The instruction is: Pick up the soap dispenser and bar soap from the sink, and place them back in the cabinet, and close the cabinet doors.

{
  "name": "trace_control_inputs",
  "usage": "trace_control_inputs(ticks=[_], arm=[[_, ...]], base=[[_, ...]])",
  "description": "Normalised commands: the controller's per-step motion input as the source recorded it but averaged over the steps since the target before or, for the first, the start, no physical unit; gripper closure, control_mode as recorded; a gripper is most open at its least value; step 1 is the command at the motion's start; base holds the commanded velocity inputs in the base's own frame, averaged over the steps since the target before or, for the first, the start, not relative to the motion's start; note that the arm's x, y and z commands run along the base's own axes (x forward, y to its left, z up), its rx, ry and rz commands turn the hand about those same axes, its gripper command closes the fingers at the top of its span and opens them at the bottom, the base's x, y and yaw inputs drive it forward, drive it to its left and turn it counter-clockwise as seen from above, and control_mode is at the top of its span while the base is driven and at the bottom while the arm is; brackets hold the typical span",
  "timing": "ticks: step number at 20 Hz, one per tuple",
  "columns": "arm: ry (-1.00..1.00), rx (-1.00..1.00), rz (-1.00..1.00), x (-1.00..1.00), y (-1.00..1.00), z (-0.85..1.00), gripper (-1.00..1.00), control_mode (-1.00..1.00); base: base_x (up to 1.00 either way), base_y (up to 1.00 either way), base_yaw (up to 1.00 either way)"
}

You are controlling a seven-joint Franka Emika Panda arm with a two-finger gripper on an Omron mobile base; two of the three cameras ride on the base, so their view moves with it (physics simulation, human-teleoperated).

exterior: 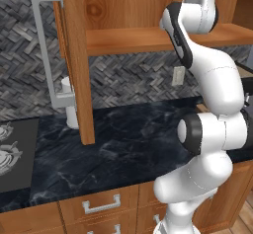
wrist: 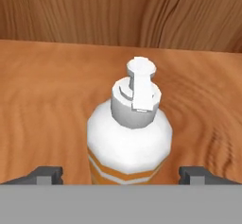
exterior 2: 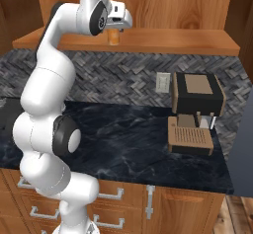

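Soap dispenser (wrist: 128, 135) stands upright on the cabinet (wrist: 42, 100) shelf, pump nozzle pointing toward me; I see my fingers (wrist: 47, 173) spread wide, clear of it.

Two base cams look fwd/down over countertop (exterior: 123, 139) from behind arm, left & right, sharing cabinet shelf (exterior 2: 163, 41); hand cam sits close above soap dispenser (wrist: 130, 133).

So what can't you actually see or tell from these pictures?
- Soap dispenser: in the hand view its base runs off the bottom edge; in the right base view the gripper hides most of it.
- Cabinet door: the left base view's top edge cuts it off.
- Paper towel roll: mostly behind that door.
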Motion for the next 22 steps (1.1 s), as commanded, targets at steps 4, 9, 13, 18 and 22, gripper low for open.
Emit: trace_control_inputs(ticks=[4, 9, 13, 18, 22], arm=[[-0.01, 0.00, 0.00, -0.11, 0.00, -0.06, -1.00, -1.00], [0.00, 0.00, 0.00, -0.24, 0.00, -0.06, -1.00, -1.00], [-0.01, 0.00, 0.00, -0.38, 0.00, -0.01, -1.00, -1.00], [-0.09, 0.00, 0.00, -0.63, -0.04, -0.01, -1.00, -1.00], [-0.05, 0.00, 0.00, -0.96, -0.14, 0.00, -1.00, -1.00]], base=[[0.00, 0.00, 0.00], [0.00, 0.00, 0.00], [0.00, 0.00, 0.00], [0.00, 0.00, 0.00], [0.00, 0.00, 0.00]])
